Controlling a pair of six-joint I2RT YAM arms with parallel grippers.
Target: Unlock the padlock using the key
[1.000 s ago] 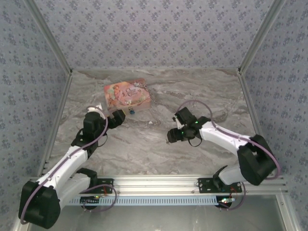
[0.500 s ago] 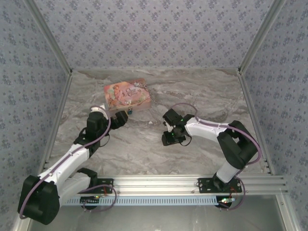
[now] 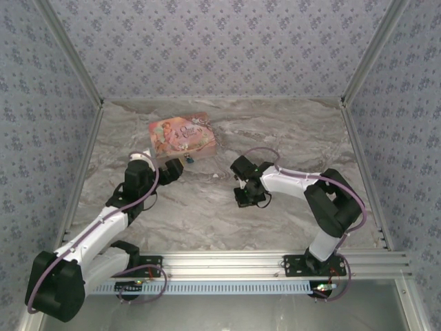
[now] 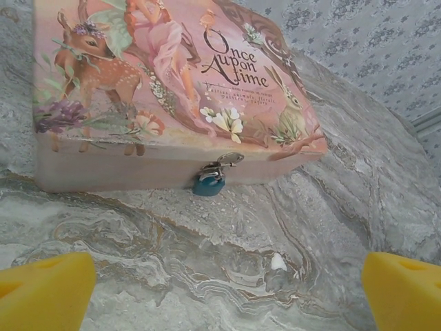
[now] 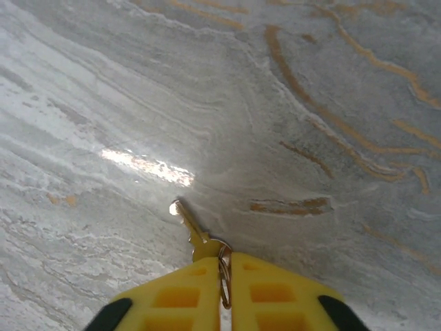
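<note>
right gripper (image 5: 224, 265): pinched tight on key (image 5: 187, 222) by its ring end, well right of pink tin (image 4: 158, 83), nearer | left gripper (image 4: 220, 293): spread wide, empty, facing tin's front | padlock (image 4: 208, 183): blue, hanging from tin's front clasp

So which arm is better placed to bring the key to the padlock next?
The right arm: the right gripper is shut on the key, blade sticking out in front. The left gripper is open and empty, facing the padlock on the tin front, so it probably suits steadying instead.
</note>
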